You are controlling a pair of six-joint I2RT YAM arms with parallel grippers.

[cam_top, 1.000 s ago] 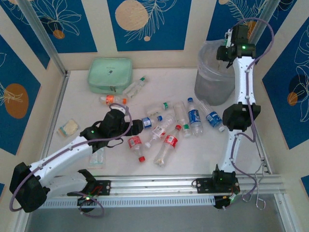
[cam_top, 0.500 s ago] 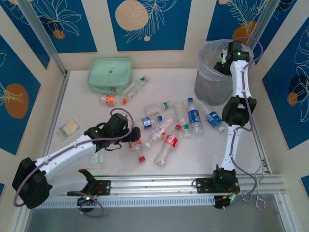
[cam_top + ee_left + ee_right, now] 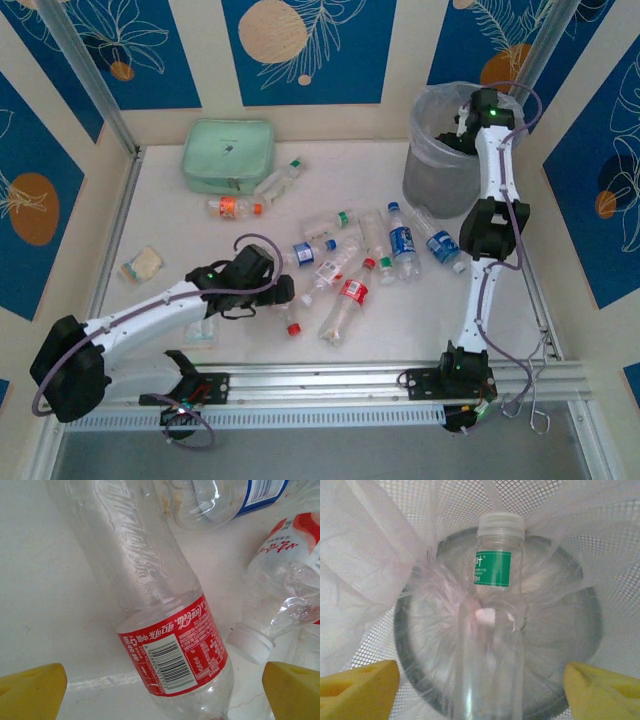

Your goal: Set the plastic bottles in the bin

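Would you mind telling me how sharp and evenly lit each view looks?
Top external: sharp, evenly lit, only soft shadows on the table. Left wrist: red-labelled bottle crisp, barcode readable. Right wrist: bright and washed out, green-labelled bottle slightly soft against the bin.

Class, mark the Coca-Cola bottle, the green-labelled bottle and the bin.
Coca-Cola bottle (image 3: 172, 652): left wrist view, on its red label.
green-labelled bottle (image 3: 492, 568): right wrist view, on its label.
bin (image 3: 428, 185): top external view, on its outer wall.
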